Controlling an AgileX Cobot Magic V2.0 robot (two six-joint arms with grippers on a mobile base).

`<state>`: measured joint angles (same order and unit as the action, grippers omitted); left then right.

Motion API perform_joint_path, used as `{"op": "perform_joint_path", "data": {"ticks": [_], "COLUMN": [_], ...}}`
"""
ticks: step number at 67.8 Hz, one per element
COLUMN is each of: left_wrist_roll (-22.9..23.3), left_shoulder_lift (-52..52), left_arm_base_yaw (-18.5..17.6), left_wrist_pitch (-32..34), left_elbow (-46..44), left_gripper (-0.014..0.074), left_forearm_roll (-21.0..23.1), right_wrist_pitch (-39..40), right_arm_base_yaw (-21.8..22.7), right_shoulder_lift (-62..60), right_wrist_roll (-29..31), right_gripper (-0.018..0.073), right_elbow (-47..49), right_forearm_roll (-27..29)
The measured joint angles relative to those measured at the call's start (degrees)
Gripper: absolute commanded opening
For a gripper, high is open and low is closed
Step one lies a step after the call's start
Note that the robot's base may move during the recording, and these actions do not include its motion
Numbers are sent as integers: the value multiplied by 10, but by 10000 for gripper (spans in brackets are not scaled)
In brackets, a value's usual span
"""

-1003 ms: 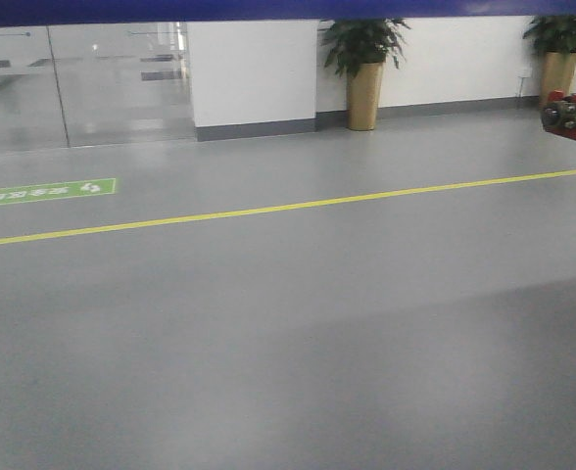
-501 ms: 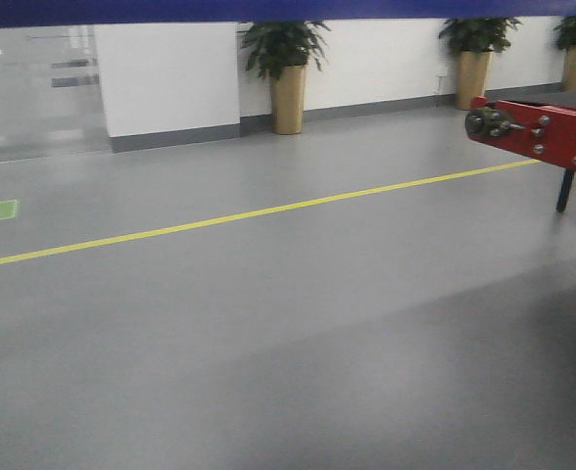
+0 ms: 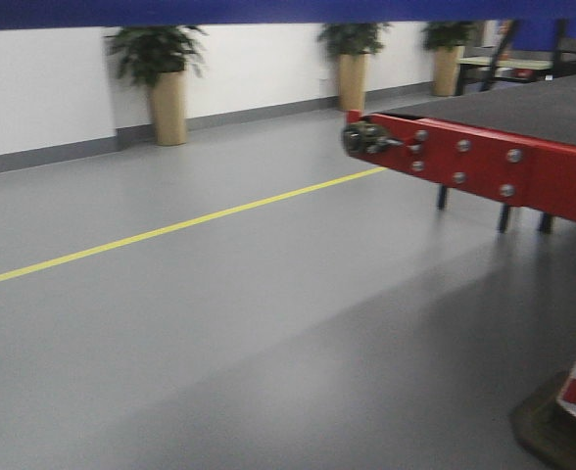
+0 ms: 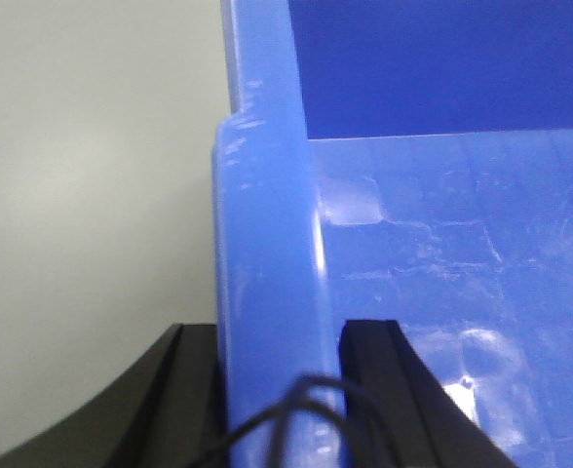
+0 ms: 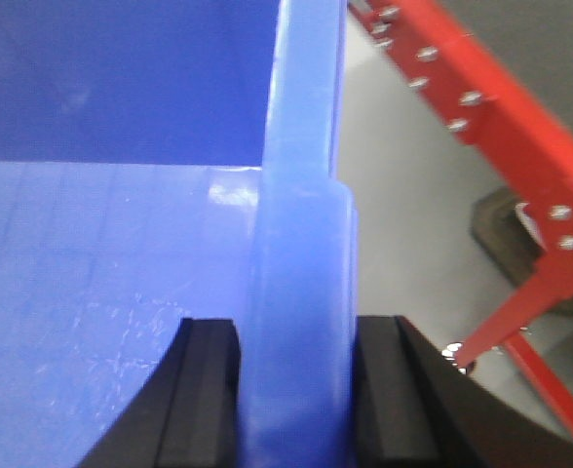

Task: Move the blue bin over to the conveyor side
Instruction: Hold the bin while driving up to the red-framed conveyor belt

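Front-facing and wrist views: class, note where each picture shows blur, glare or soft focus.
Front-facing view: motion blur smears the conveyor and potted plants. Left wrist view: the blue bin rim is soft, white glare patches on its inner wall. Right wrist view: rim equally soft, fainter glare, conveyor behind blurred.

Glossy, smooth plastic blue bin (image 4: 267,244)
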<state>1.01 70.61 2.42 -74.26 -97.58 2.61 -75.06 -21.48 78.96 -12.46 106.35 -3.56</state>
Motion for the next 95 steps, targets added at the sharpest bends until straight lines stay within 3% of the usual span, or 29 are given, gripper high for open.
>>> {"op": "perform_joint_path", "data": {"ticks": [95], "left_wrist_roll": [-1], "left_shoulder_lift": [0], "left_arm_base_yaw": [0], "left_wrist_pitch": [15], "left_elbow": [0], "left_gripper": [-16], "left_forearm_roll": [-1], "right_wrist_pitch": [1], "right_arm_base_yaw": [0], "right_shoulder_lift": [0], "right_wrist_roll": [0], "right_gripper": [-82], "right_elbow": [0], "right_forearm_roll": [0]}}
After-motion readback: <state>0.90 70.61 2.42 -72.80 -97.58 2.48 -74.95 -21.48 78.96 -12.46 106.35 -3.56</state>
